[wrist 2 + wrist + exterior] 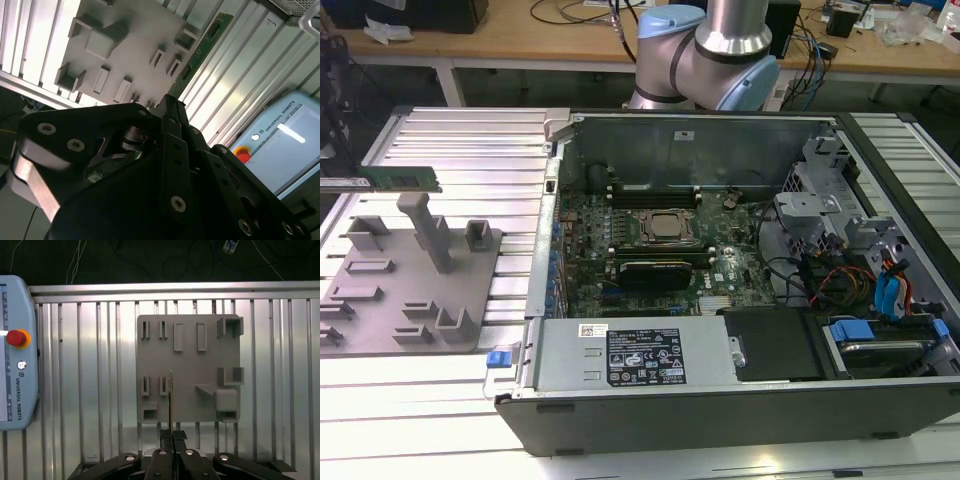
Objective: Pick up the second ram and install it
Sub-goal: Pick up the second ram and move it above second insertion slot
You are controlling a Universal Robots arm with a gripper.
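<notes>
The second ram [400, 178], a thin green stick, hangs level in the air above the grey fixture plate [410, 290] at the exterior view's left. In the second wrist view the ram [202, 50] runs out from my gripper [170, 102], which is shut on its near end. The first wrist view shows the ram [170, 400] edge-on as a thin line rising from the closed fingertips of the gripper [173, 436], over the fixture plate [190, 365]. The open computer case [880, 200] lies at the exterior view's right, its memory slots [655, 190] beside the processor [665, 228].
The fixture plate carries upright posts and empty holders [425, 235]. Everything rests on a ribbed aluminium table [470, 140]. A teach pendant [15, 365] with a red stop button lies beside the table. The case holds a power supply [640, 355], cables and drive bays [880, 290].
</notes>
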